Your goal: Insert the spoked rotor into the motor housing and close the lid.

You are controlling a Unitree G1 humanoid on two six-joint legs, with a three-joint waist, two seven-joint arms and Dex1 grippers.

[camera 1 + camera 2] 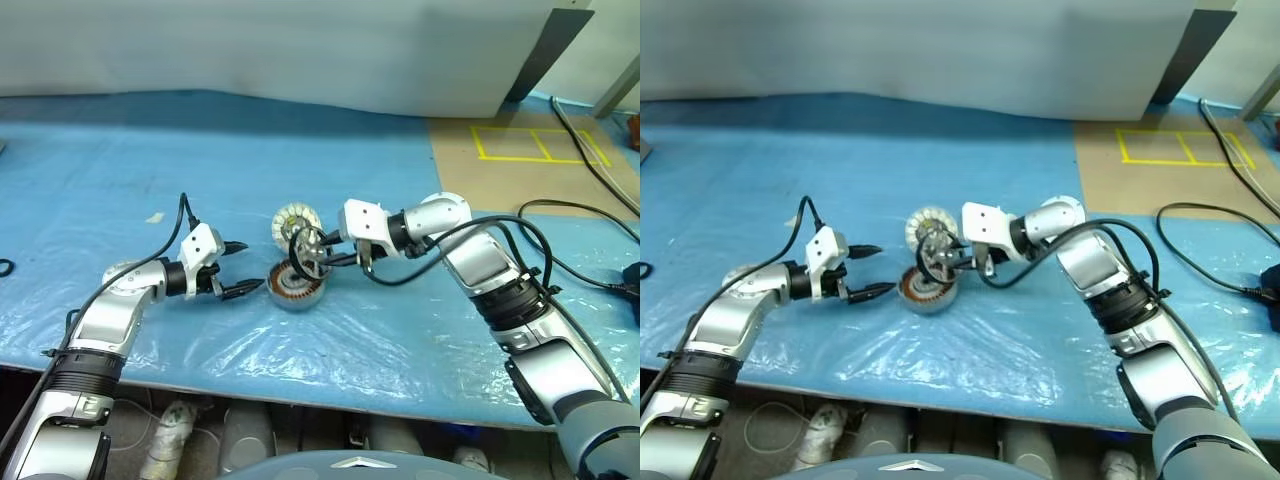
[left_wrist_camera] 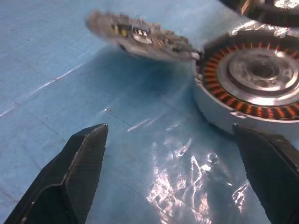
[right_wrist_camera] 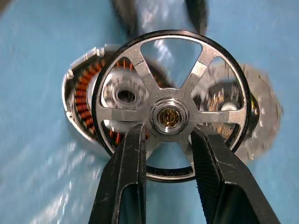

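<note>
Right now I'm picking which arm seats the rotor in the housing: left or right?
Right. The right gripper already holds the spoked rotor just above the motor housing; the left gripper waits open beside it.

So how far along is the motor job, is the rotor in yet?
Not yet. Done: the right hand has picked up the spoked rotor, gripping it by the hub. In hand: the rotor hangs tilted just above the motor housing, whose copper windings are uncovered. Left: seating the rotor in the housing, then closing the lid, which lies flipped open behind it. The left hand waits open beside the housing.
</note>
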